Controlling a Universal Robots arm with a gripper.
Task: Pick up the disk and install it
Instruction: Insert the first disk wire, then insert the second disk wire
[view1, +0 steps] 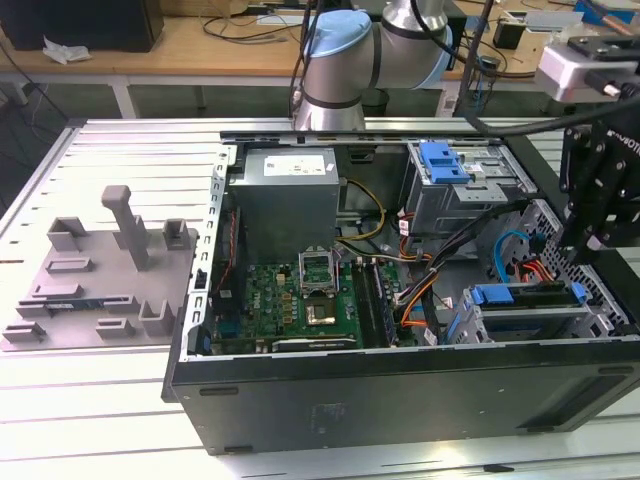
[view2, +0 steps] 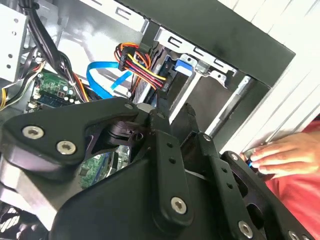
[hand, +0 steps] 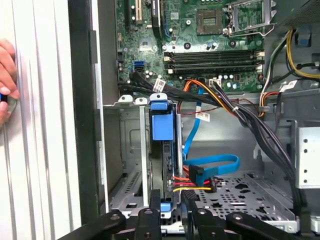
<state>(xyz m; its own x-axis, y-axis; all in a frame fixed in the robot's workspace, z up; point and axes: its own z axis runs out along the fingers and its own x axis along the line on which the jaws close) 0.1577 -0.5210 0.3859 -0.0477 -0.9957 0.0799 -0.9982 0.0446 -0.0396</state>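
The disk (hand: 161, 125) stands on edge in a slot of the grey drive cage (hand: 130, 150) at the lower corner of the open computer case, its blue bracket facing outward. It also shows in the second wrist view as a dark edge with a blue bracket (view2: 182, 65), and in the exterior view as a strip with blue tabs (view1: 520, 297). My gripper (hand: 170, 206) is above the disk's outer end, its black fingers part open with nothing between them. In the exterior view the gripper (view1: 585, 255) hangs just above the cage at the right.
Blue data and coloured power cables (hand: 205, 177) lie beside the disk's end. The case holds a motherboard (view1: 290, 300), a grey box (view1: 285, 195) and an upper cage with a blue latch (view1: 445, 160). A person's hand (view2: 280, 155) rests outside the case wall. A grey fixture (view1: 100, 270) sits at the exterior view's left.
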